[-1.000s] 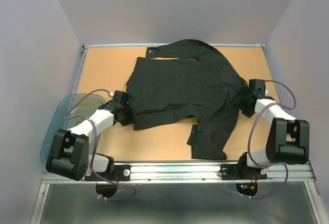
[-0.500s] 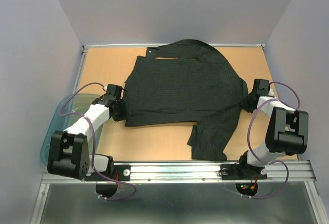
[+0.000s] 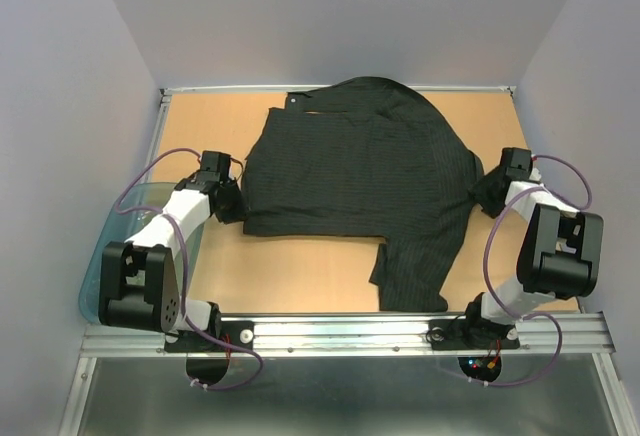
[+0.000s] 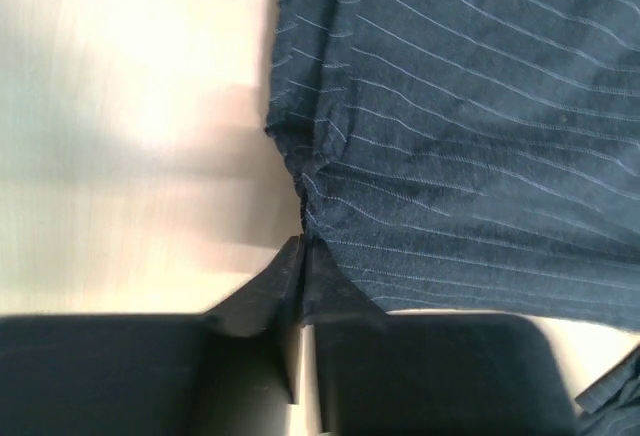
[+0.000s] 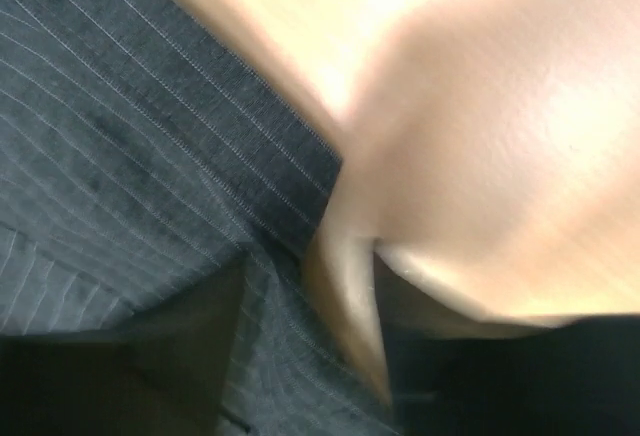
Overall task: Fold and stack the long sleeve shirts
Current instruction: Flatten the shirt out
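Centre of the overhead frame: shirt (image 3: 355,171), black with thin pinstripes, lying spread on the table (image 3: 300,266), its body flat and drawn out between the two arms.
Lower right of the shirt: near sleeve (image 3: 415,271), trailing down toward the bottom edge of the table, not folded in.
Top of the frame: far sleeve (image 3: 320,101), running along the far edge of the table with its cuff toward the upper left.
Left edge of the frame: tub (image 3: 92,276), translucent blue-grey, partly under the left arm and apart from the shirt.
Left gripper (image 4: 300,251): at the shirt's lower left corner. The wrist view shows the jaws drawn almost together with only a thin slit between them, and the cloth puckers right at the tips. This reads as a pinch on the hem corner.
Right gripper (image 5: 312,266): at the shirt's right side, where the near sleeve leaves the body. The wrist view is blurred. The jaws stand partly apart with the shirt's edge lying between them, and I cannot tell whether they clamp it.
Step in hand: judged to be laying out, with the body pulled flat from both sides before any fold.
Progress: early. No fold is made, no stack is begun, and only one shirt is in sight.
Next move calls for: a sure hold on a sleeve or side edge, lifted just clear of the table and carried across the body so that the cloth beneath is not dragged.
Risk: thin cloth may slip from a shallow pinch, and the near sleeve may bunch if pulled by its cuff alone.
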Controlling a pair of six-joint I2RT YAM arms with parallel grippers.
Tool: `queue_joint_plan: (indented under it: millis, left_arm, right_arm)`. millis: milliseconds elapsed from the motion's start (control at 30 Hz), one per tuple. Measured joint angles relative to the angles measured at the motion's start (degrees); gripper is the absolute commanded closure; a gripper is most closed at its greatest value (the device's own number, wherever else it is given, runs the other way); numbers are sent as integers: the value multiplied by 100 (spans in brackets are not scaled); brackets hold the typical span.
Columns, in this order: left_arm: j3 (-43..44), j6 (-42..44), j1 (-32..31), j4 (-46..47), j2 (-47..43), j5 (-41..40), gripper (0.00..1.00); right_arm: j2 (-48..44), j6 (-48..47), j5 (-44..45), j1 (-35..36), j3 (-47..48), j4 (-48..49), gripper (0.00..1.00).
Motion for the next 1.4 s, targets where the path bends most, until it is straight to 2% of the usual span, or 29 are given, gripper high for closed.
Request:
queue_joint_plan:
  millis: [67,100,200,333,467,800,1033,1100,1133,1233,1267,1333,1400]
  left_arm:
    - [-31,-39,15,7,-68,138,50]
    - [-96,-63,20,28,-175,201,40]
    - [-422,-214,26,46,-695,468,26]
    - [-1025,-579,24,50,-1534,872,26]
    - [-1563,-999,24,122,-1961,1054,26]
    - [-1794,-1582,24,507,-1823,898,30]
    - [-1974,-1703,24,787,-1458,828,31]
    - [-1976,-1714,24,815,-1425,813,31]
    - [-1976,-1720,24,848,-1425,789,31]
    - [-1976,-1722,24,931,-1403,761,31]
    - [-1976,-1722,24,951,-1388,750,31]
    - [-1976,-1722,24,966,-1370,748,32]
    - [-1976,-1722,24,990,-1370,743,32]
  right_arm:
    - [-151,-35,-68,-13,-17,-81,25]
    - [-317,-28,-142,-24,-44,-136,24]
    - [-1016,-44,-411,-33,-271,-214,24]
    - [-1875,-46,-874,-33,-634,-317,24]
    - [-2218,-46,-1185,-33,-1029,-479,24]
    - [-2168,-133,-1572,-37,-1434,-750,28]
    - [-1821,-271,-1633,-37,-1495,-741,36]
    - [-1797,-330,-1633,-37,-1495,-728,42]
    - [-1779,-350,-1633,-37,-1495,-723,54]
    - [-1716,-404,-1633,-39,-1508,-702,79]
    - [-1692,-437,-1635,-39,-1515,-748,92]
    - [-1698,-455,-1626,-39,-1521,-874,99]
    - [-1812,-483,-1561,-39,-1515,-1067,99]
